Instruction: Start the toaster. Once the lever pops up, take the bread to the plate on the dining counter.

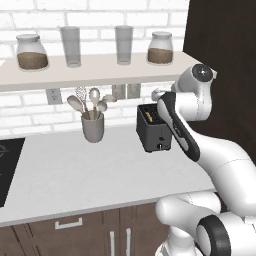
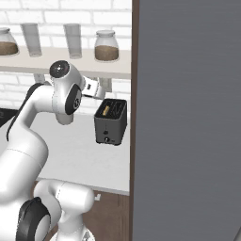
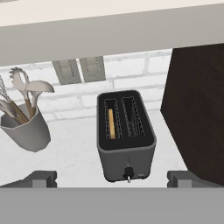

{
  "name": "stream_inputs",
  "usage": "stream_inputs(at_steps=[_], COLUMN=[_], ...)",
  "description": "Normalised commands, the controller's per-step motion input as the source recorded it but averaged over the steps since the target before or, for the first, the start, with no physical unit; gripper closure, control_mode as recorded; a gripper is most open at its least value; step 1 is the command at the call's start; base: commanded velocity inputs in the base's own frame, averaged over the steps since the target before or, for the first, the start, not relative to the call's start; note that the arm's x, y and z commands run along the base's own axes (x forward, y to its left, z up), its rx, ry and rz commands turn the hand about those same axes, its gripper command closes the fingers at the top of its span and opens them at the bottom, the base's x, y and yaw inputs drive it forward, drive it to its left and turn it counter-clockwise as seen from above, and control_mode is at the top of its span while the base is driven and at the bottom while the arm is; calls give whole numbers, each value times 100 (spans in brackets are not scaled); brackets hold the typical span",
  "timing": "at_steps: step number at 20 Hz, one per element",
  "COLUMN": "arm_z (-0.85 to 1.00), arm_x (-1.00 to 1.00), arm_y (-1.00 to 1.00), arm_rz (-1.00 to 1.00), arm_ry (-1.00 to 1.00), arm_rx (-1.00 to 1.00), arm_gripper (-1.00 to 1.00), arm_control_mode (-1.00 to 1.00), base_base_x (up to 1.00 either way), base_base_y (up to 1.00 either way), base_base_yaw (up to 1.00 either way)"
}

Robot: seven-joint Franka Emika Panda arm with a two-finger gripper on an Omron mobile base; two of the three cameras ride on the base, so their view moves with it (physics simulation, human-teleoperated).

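the small boxy dark grey-black toaster (image 1: 154,129) (image 2: 111,122) (image 3: 125,135) stands on the narrow white counter (image 1: 80,172) (image 2: 84,155) against the white brick wall (image 1: 30,112), close beside a tall dark brown cabinet panel (image 1: 225,65) (image 3: 197,113). its two top slots face upward and a small round knob sits low on its front face. in the hand view, the pale tan slice of bread (image 3: 111,124) stands on edge in the left slot, sunk inside so that only its thin upper edge shows; the right slot shows only its wire guides. in the left base view the same slice appears as a short tan strip (image 1: 149,117) in the toaster's top, and in the right base view as a tan strip (image 2: 106,110).

the white two-finger gripper (image 3: 112,179) hangs above and in front of the toaster, apart from it, with its dark fingertips (image 3: 43,178) set far out at either side of the hand view: the jaws are spread wide and hold nothing. in the left base view the hand is seen just above the toaster, below the shelf.

a grey cylindrical utensil cup (image 1: 93,127) (image 3: 26,130) holding pale spoons and a whisk stands on the same counter, well to the toaster's left. a pale wall shelf (image 1: 90,72) (image 2: 66,66) carries two lidded glass jars of brown contents (image 1: 31,52) (image 1: 160,48) and two clear tumblers (image 1: 71,46) (image 1: 124,44). grey wall sockets (image 3: 81,70) sit on the brick behind the toaster.
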Motion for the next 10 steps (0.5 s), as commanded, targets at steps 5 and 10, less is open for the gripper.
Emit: stream_inputs(at_steps=[5, 10], arm_z=[0, 0], arm_x=[0, 0], arm_y=[0, 0], arm_rz=[0, 0], arm_ry=[0, 0], arm_rx=[0, 0], arm_gripper=[-100, -100], arm_control_mode=[-100, -100], base_base_x=[0, 0], base_base_y=[0, 0], base_base_yaw=[0, 0])
